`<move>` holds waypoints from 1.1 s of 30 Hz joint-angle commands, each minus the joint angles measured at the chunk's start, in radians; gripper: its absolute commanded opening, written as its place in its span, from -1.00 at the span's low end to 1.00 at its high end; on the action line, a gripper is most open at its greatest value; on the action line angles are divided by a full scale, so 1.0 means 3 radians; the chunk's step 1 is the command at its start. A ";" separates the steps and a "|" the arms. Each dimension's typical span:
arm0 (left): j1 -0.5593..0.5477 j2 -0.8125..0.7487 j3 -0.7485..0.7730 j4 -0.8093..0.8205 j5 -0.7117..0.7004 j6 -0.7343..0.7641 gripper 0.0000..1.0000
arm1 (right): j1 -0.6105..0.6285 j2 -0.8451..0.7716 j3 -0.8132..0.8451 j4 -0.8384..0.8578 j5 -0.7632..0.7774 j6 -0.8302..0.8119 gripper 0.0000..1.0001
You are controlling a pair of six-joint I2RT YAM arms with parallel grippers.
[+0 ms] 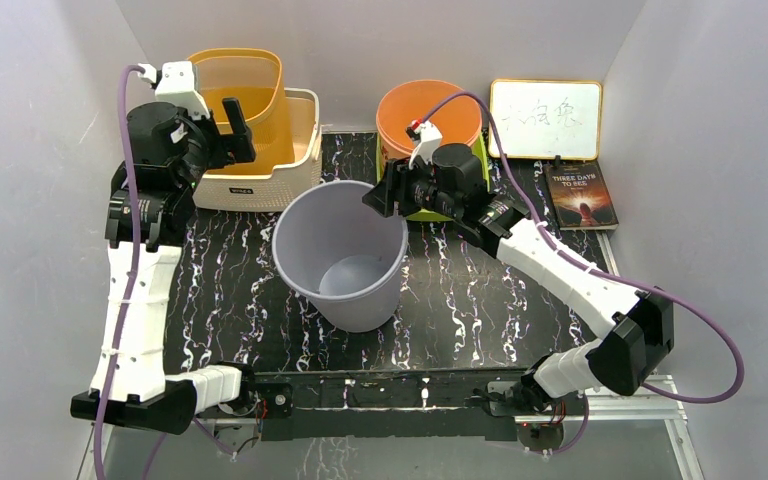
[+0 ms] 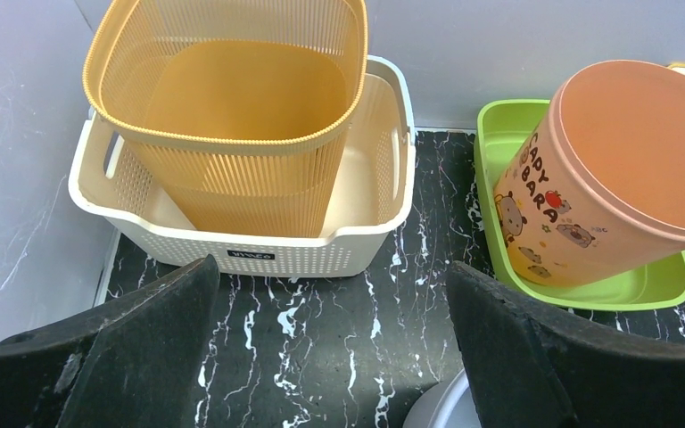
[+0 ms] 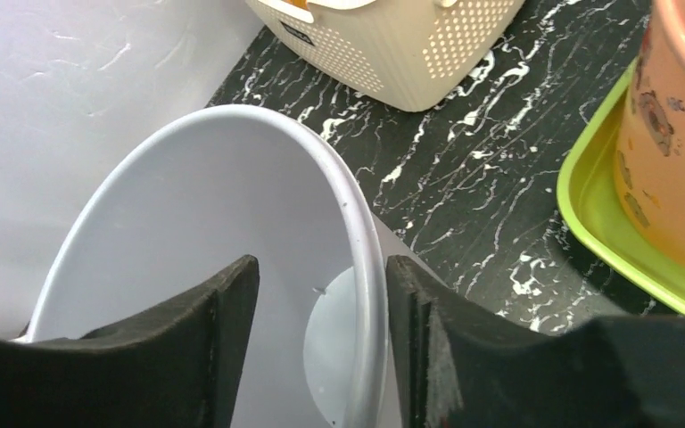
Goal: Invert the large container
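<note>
Black marble worktop: grey bucket upright, empty, centre. Right jaws released, astride its rim; left jaws released, empty. Orange basket nested in cream basket; capybara tub on green tray.

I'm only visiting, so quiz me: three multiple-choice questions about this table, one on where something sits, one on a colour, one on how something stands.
1. Where is the orange basket?
A on a shelf
B inside the cream basket
C on the floor

2. What colour is the tray under the capybara tub?
A green
B blue
C red

3. How does the grey bucket stand?
A upside down
B on its side
C upright, mouth up

Answers: B, it nests within the cream walls; A, the rim is lime green; C, its inner floor shows from above.
</note>
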 commanded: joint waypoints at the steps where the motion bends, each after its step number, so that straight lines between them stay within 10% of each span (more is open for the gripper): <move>1: -0.0008 -0.0036 -0.0013 0.0056 0.0007 0.0050 0.97 | 0.0027 -0.0146 0.0093 0.0188 0.0248 -0.0220 0.13; 12: -0.0009 -0.0071 -0.0244 0.0153 0.0070 0.0009 0.97 | 0.0243 -0.0422 0.0444 -0.0316 0.0585 -0.0993 0.25; 24: -0.0009 -0.0107 -0.0540 0.0321 0.0091 -0.0048 0.97 | 0.1779 -0.0288 0.0641 -0.1076 0.0339 -0.1752 0.19; 33: -0.0008 -0.0162 -0.0620 0.0343 0.0116 -0.0032 0.97 | 0.1995 -0.0226 0.0513 -0.0970 0.0918 -0.1786 0.18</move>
